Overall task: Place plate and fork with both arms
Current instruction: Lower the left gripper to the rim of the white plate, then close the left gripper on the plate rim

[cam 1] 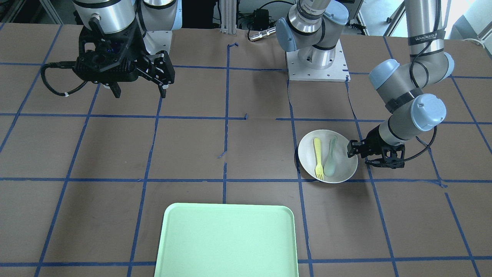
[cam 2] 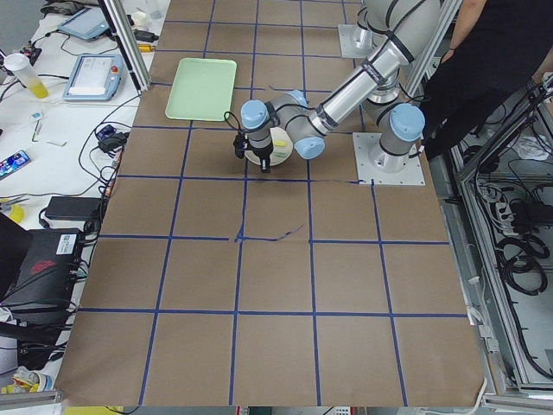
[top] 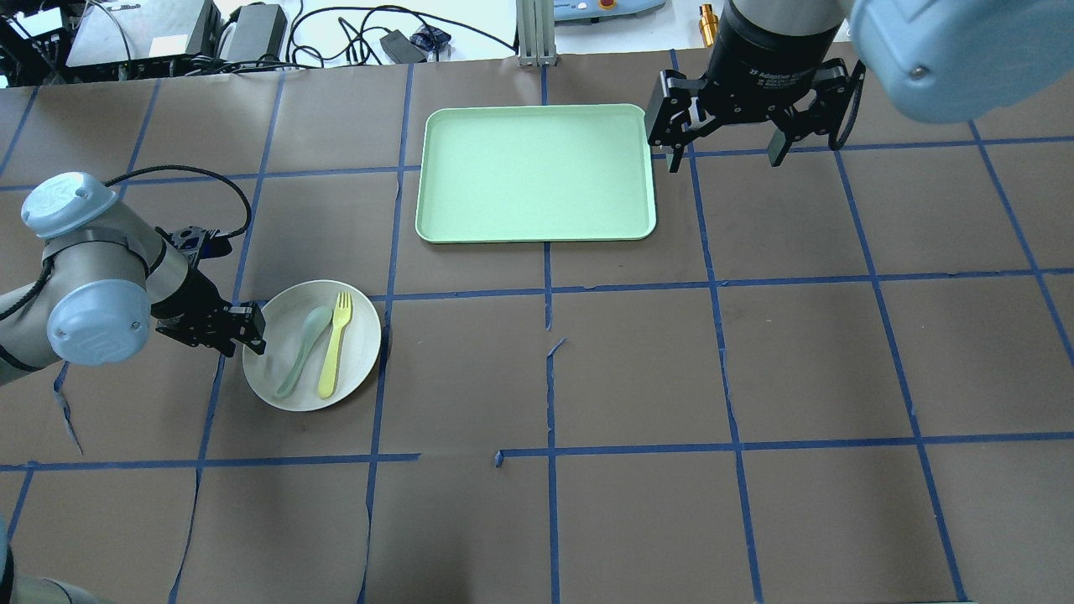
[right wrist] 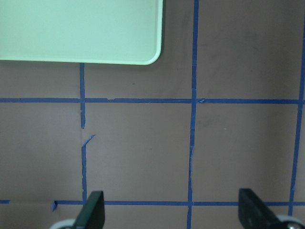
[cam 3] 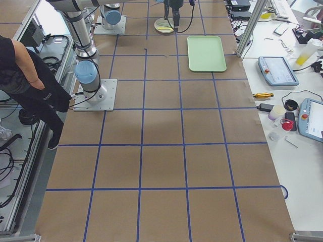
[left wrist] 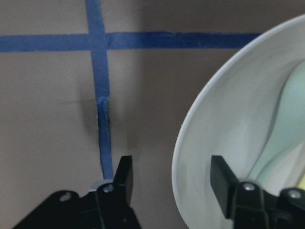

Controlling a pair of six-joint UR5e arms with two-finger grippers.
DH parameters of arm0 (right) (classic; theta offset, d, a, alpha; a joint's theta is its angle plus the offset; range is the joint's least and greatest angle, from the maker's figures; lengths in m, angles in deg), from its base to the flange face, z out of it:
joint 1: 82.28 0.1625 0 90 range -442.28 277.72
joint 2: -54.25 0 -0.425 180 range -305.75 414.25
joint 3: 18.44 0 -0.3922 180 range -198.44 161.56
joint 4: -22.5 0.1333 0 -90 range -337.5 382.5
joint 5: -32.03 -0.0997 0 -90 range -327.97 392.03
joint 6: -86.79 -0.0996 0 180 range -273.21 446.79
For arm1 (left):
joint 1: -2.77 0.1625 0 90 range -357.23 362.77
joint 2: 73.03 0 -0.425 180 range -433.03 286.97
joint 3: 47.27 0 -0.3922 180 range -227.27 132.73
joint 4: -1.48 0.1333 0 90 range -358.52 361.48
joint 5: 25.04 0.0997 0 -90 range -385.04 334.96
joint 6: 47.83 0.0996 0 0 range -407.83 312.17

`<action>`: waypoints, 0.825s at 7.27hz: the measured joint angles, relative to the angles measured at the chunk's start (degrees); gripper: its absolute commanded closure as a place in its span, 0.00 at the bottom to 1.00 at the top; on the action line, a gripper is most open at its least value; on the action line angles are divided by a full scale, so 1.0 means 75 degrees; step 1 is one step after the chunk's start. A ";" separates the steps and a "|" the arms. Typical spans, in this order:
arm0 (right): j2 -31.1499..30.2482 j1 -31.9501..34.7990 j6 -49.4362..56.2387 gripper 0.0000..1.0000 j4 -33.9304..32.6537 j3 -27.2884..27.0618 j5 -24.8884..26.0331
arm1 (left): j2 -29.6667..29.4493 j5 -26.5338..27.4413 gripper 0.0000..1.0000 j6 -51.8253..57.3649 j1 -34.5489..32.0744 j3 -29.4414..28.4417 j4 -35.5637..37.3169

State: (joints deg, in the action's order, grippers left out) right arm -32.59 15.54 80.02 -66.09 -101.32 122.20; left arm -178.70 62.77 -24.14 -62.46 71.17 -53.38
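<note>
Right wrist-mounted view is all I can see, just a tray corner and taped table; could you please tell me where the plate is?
Observer: The plate sits on the robot's left side, well apart from the green tray.
Operator: Thank you. Is the fork with it?
Observer: Yes, the yellow fork lies in the plate beside a grey-green spoon.
Operator: And the other claw?
Observer: The left claw is open and straddles the plate's rim, one finger outside and one inside.

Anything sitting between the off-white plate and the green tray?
Nothing: in the overhead view only brown table covering crossed by blue tape lines separates the round off-white plate from the rectangular light-green tray.
</note>
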 measured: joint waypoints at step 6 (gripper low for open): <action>0.0000 0.0000 -0.0006 0.00 0.0000 0.0000 0.0000 | 0.0001 -0.0509 1.00 0.0027 0.0140 -0.0061 -0.0281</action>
State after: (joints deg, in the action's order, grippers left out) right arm -32.59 15.54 79.98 -66.09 -101.32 122.20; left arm -178.69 58.95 -23.94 -61.41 70.72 -55.49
